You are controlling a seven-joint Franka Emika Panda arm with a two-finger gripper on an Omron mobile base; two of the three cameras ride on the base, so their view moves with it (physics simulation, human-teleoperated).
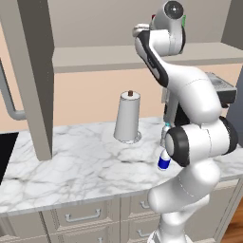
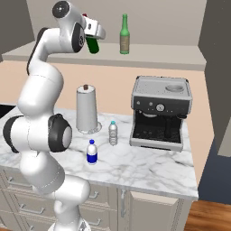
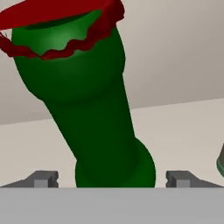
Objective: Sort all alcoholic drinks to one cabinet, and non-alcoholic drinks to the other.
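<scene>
On the left of the counter (image 2: 149, 169) stands the paper towel roll (image 2: 86, 109), nothing to do with my sorting. Just in front of it, the small white bottle with the blue label (image 2: 92, 152), and beside that the clear little bottle (image 2: 113, 133): both soft drinks, both waiting down there. Up high now: my gripper (image 2: 94, 36) is at the open cabinet shelf (image 2: 153, 56), and the dark green bottle (image 3: 94, 109) is right between my fingertips (image 3: 43, 178), which stand wide apart on either side of its neck with clear gaps. So I'm open, not gripping; the bottle looks tilted from my hand's angle, and I can't tell whether it rests square on the shelf. Further right on that shelf stands the paler green bottle (image 2: 124, 30), upright, with the coffee machine (image 2: 159, 113) below it. I judge the second alcoholic drink is just being let go. Next I'd back straight out without clipping the neck, then go down for a soft drink.
</scene>
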